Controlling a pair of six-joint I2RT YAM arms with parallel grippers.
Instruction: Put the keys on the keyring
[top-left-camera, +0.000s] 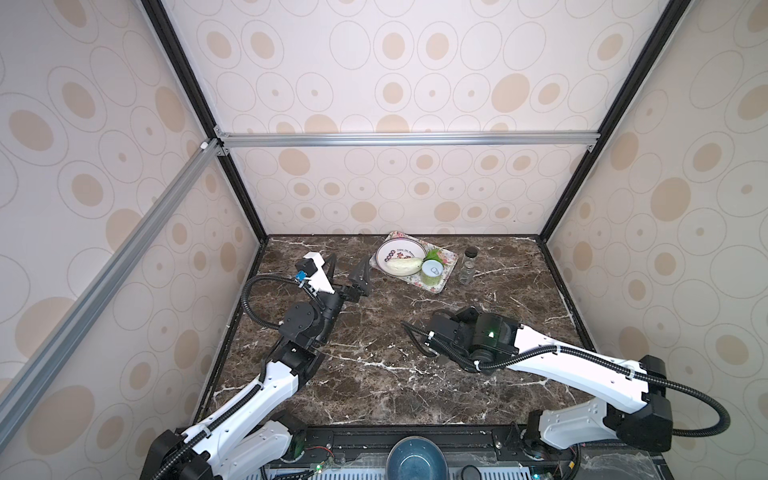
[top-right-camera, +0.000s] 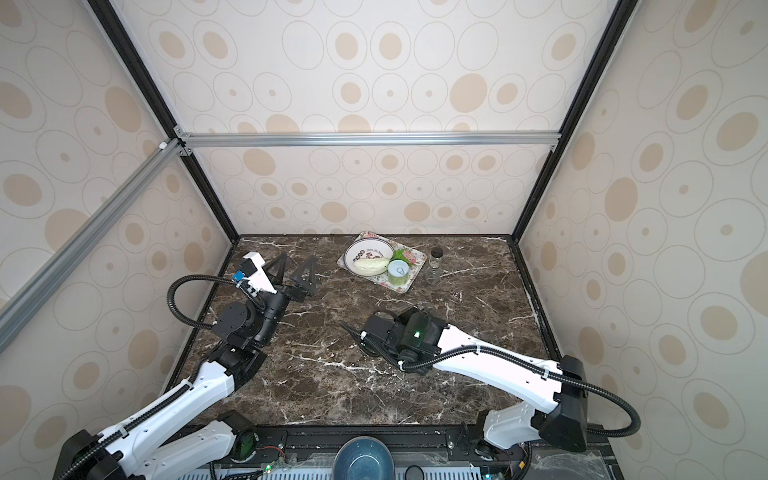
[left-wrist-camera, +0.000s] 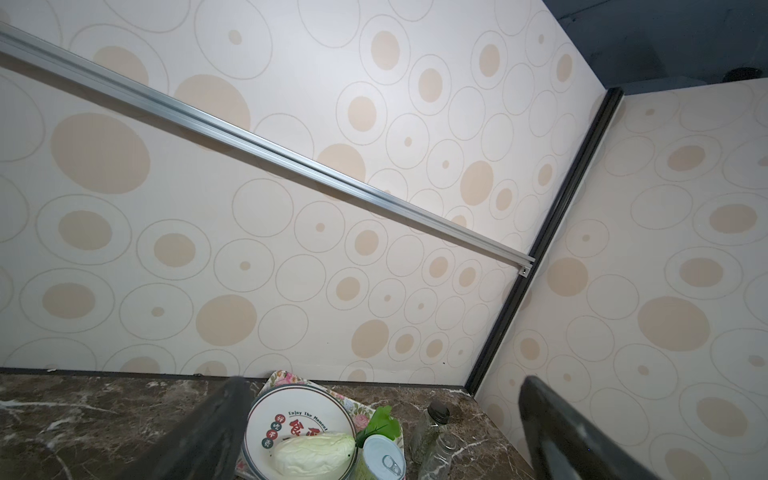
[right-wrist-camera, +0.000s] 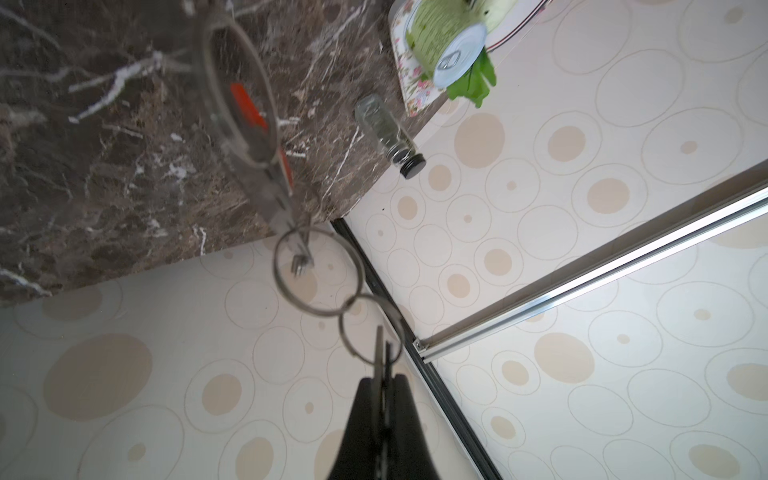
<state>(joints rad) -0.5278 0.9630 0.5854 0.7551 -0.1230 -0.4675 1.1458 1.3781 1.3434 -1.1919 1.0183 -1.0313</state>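
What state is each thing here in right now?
Left gripper: jaws open, empty.
Right gripper: jaws shut on small ring.
Keyring: hanging, chained to that ring.
Red tag: by keyring, blurred.
Can: upright, sealed.
Bottle: upright, capped.
Plate: holds a cabbage.

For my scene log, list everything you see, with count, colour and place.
table: one, brown marble, centre
tray: one, floral, table's back
plate: one, white, on tray
cabbage wedge: one, pale green, on plate
can: one, green, on tray
leaf: one, green, behind can
glass jar: one, clear, black cap, right of tray
bowl: one, blue, beyond table's front edge
keyring: one, grey, in right fingers
key tag: one, red, behind keyring's hole
left fingers: black, open, empty
right fingers: black, shut on keyring
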